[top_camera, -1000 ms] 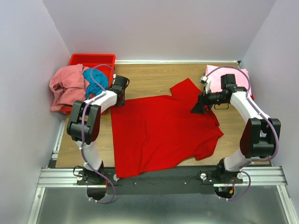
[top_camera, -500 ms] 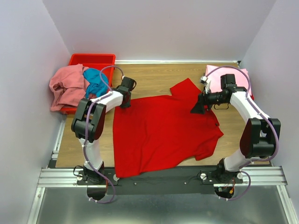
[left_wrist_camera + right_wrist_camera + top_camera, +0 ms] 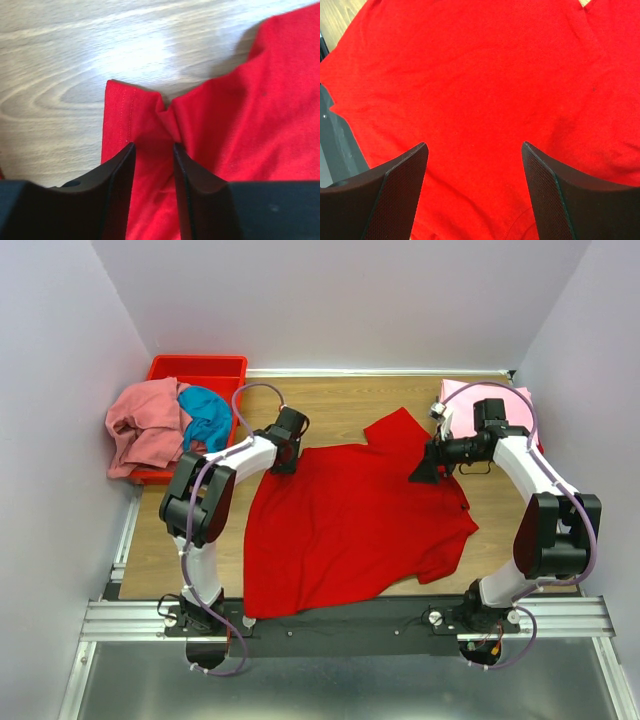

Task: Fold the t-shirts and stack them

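shirt: bright red soft cloth t-shirt [image 3: 350, 520], spread mid wooden worktop [image 3: 330, 405]
left jaws: narrow at its far-left hem corner, can't tell if gripping
right jaws: wide, empty, over its right side
risk: thin pinch slips, or one-sided tug bunches it

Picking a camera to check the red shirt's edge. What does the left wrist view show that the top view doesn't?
Left wrist only: stitching and a pucker in the hem of the red shirt, just ahead of the left gripper. Top only: the right gripper, the red bin with a pink shirt and a teal shirt, a paler pink shirt at far right. Both: red shirt, left gripper, wooden table.
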`<control>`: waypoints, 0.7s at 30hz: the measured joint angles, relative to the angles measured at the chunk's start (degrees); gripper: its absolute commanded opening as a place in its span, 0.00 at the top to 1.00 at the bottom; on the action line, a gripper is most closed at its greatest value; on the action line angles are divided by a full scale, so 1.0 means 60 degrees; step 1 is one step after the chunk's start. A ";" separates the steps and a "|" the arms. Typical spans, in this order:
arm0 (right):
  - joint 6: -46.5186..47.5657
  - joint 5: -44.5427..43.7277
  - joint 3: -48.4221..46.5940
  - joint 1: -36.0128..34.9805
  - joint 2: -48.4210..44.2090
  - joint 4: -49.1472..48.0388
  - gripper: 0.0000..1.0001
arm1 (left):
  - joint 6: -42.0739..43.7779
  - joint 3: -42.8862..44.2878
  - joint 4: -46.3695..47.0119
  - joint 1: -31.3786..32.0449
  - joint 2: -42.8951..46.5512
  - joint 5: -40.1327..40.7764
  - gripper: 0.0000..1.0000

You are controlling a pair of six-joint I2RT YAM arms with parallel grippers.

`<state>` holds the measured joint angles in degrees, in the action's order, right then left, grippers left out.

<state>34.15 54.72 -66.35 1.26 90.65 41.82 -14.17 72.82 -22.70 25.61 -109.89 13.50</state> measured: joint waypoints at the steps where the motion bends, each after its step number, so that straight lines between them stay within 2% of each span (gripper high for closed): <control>1: 0.0000 0.0004 0.0000 0.0000 -0.0004 0.0000 0.18 | -0.0015 0.0044 -0.0073 -0.0018 0.0011 0.0062 0.53; 10: 0.0004 0.0004 0.0000 0.0047 0.0000 0.0000 0.18 | 0.0000 0.0947 -0.0273 -0.0335 0.0178 0.0146 0.52; 21: 0.0033 0.0004 0.0000 0.0058 -0.0004 0.0000 0.18 | 0.0160 0.1129 -0.0557 -0.1195 0.0055 0.0696 0.52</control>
<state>34.35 54.74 -66.35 1.61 90.63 41.82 -13.21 79.59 -26.04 18.44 -109.56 17.67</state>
